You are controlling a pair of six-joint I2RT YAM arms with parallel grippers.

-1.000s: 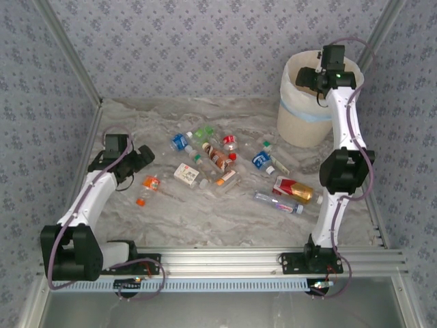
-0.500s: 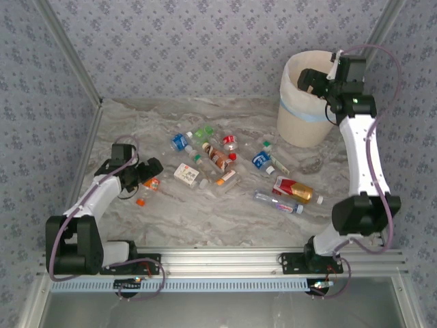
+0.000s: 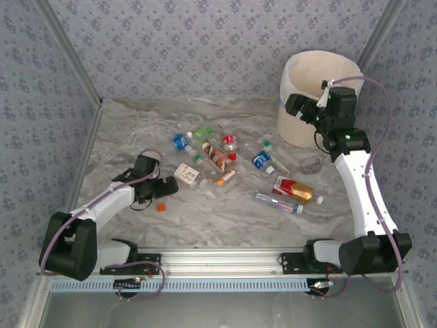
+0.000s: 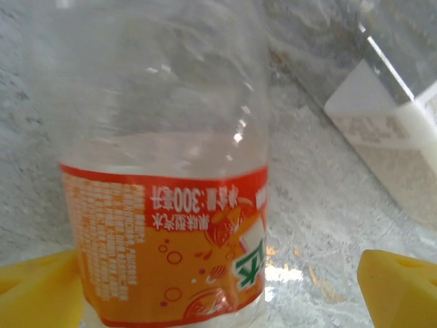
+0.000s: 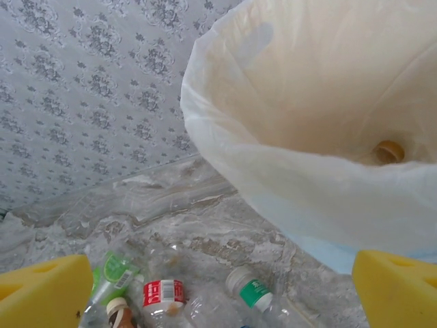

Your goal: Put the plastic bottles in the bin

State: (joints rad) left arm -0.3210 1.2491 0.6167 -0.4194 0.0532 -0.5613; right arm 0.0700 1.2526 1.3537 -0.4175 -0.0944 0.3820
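**Left jaws straddle an orange bottle, right arm empty at the bin**

Far left, the left gripper [image 3: 164, 188] is down at the table [image 3: 225, 222], jaws apart. In the left wrist view the orange-label bottle [image 4: 167, 225] lies between the yellow fingertips [image 4: 399, 287]. One pad is just beside the label and the other is well clear, so nothing is clamped. We judge this to be lining up for a grasp, with the bottle's body centred so the jaws can close across it. The bottle's orange cap [image 3: 161, 206] sits near that arm. A white-label bottle [image 3: 186, 175] lies just beyond and could get nudged.

In the middle, the remaining plastic bottles [image 3: 218, 158] are scattered on their sides over the marbled top, some touching. All of them are still outside the bin, so most of the job is left.

To the right, the right gripper [image 3: 295, 106] hangs by the bin [image 3: 300, 133], beside its wall near the rim. Its jaws are spread wide with nothing between them. The right wrist view looks past the white liner, where a round tan thing [image 5: 389, 150] sits low inside. We cannot tell what it is.
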